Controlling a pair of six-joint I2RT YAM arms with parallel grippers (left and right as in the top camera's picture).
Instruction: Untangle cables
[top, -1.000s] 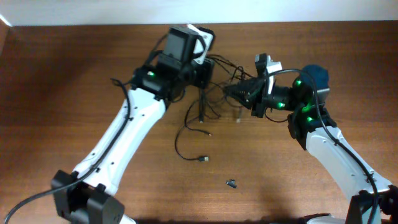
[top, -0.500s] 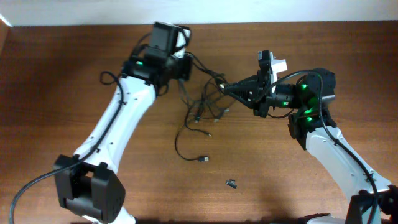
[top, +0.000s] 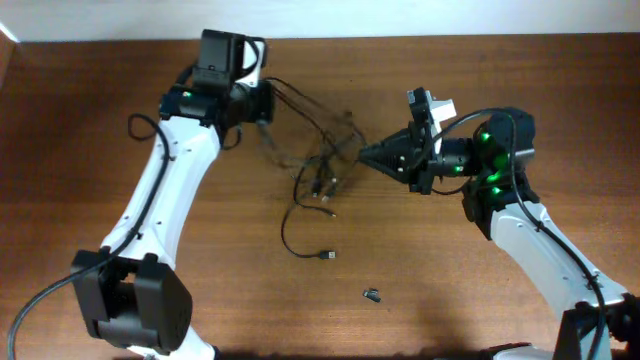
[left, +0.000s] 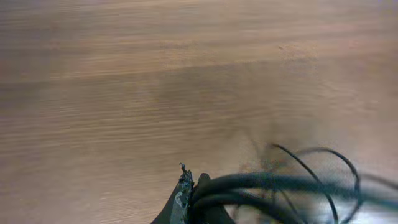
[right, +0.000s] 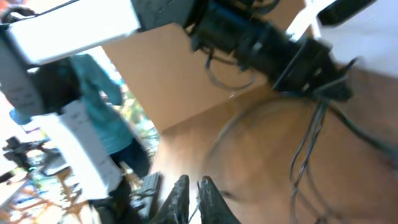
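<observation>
tension is my worry: the cables (top: 318, 172) hang bunched mid-table between the two arms, with several strands strung from the left gripper (top: 258, 100) toward the right gripper (top: 364, 153). pulling the arms apart could cinch the knot tighter instead of loosening it, or yank a strand out of the pinch. one loose strand trails across the table (top: 80, 130) to a plug (top: 325, 256) and could snag. left arm reaches far up-table, jaws clamped on a bundle of strands. right arm is folded in, gripper pointing left at the tangle, fingers (right: 179, 198) pressed almost together; i can't tell whether they pinch a strand.
</observation>
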